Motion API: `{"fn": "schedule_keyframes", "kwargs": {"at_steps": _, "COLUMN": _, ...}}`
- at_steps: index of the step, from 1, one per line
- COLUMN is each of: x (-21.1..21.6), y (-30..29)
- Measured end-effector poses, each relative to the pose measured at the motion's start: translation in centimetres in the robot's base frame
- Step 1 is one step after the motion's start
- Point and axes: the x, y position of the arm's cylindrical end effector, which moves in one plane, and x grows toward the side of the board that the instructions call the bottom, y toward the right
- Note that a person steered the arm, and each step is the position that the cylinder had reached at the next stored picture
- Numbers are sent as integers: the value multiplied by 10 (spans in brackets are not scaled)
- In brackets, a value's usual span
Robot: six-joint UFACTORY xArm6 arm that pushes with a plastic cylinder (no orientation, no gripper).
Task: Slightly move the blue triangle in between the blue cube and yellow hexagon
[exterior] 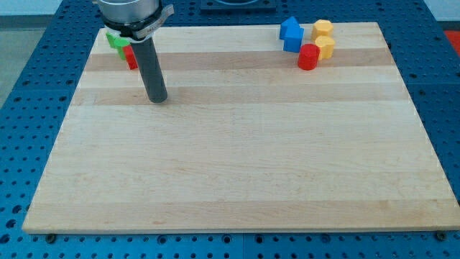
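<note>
My tip [157, 99] rests on the wooden board [230, 158] at the upper left, far from the blue blocks. The blue triangle [290, 27] sits at the top right, touching the blue cube [293, 44] just below it. A yellow hexagon [323, 29] lies to the right of the triangle, a small gap away. A second yellow block [326, 47] sits just below the hexagon; its shape is unclear. A red block [308, 56] touches that second yellow block on its lower left.
A green block [114, 39] and a red block [131, 57] sit at the board's upper left, partly hidden behind my rod. The board lies on a blue perforated table [29, 108].
</note>
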Motion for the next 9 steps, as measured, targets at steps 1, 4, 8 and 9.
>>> {"fn": "schedule_keyframes", "kwargs": {"at_steps": 1, "x": 0, "y": 10}}
{"fn": "schedule_keyframes", "kwargs": {"at_steps": 4, "x": -84, "y": 114}}
{"fn": "schedule_keyframes", "kwargs": {"at_steps": 8, "x": -198, "y": 187}}
{"fn": "schedule_keyframes", "kwargs": {"at_steps": 9, "x": -198, "y": 205}}
